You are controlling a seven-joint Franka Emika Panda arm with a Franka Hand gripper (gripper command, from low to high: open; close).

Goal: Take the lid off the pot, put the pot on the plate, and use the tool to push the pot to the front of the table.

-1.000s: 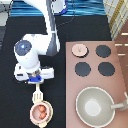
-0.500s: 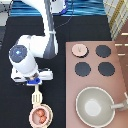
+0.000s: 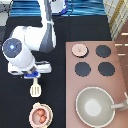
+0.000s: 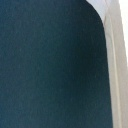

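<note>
The pale-pink pot (image 3: 41, 115), with reddish-orange contents, sits on the beige plate (image 3: 32, 111) on the black table (image 3: 60, 110) near the exterior view's bottom. Just above it toward the view's top is the cream-white tool (image 3: 35, 90), blade pointing down at the pot and apart from it. My gripper (image 3: 34, 72) is shut on the tool's handle. The lid (image 3: 78, 49) lies on the stove's top-left burner spot. The wrist view shows only dark table (image 4: 50, 65) and a pale band (image 4: 116, 55) that I cannot identify.
The pinkish-brown stove panel (image 3: 120, 85) fills the exterior view's right, with black burners (image 3: 102, 50) (image 3: 82, 69) (image 3: 105, 68) and a large grey sink basin with a tap at its right. The white arm (image 3: 30, 45) covers the table's left.
The gripper and tool have drawn back toward the exterior view's top, away from the pot. The pot sits slightly lower in the view than a second ago.
</note>
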